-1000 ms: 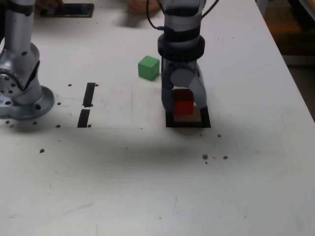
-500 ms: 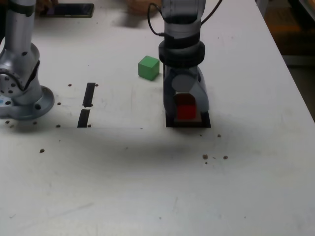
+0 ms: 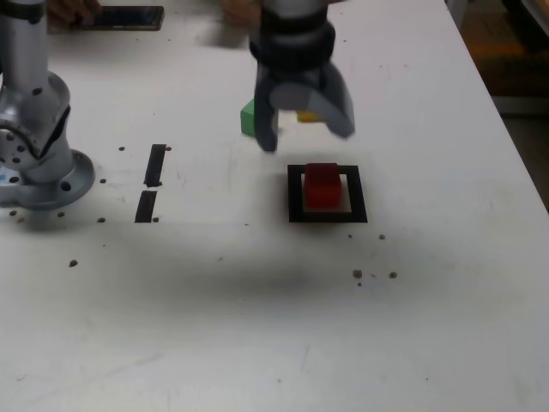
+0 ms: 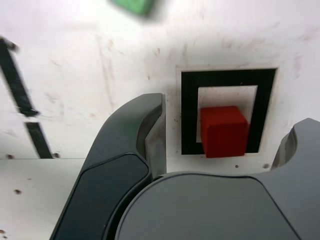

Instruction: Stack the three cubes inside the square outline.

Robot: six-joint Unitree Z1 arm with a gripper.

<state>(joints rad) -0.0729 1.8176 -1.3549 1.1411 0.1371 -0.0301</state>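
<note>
Landmark: square outline. Red cube sits inside it, apart from the gripper. Gripper, exterior view: above the table, beyond the outline, jaws spread, nothing between them. Yellow cube beyond the outline, mostly hidden by the gripper. Green cube beyond the outline too, toward the exterior view's left, partly hidden. Phone farthest from the outline, near a person's hand.

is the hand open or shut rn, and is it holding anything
Hand: open, jaws spread wide apart, holding nothing; the red cube sits free inside the black square outline.
</note>
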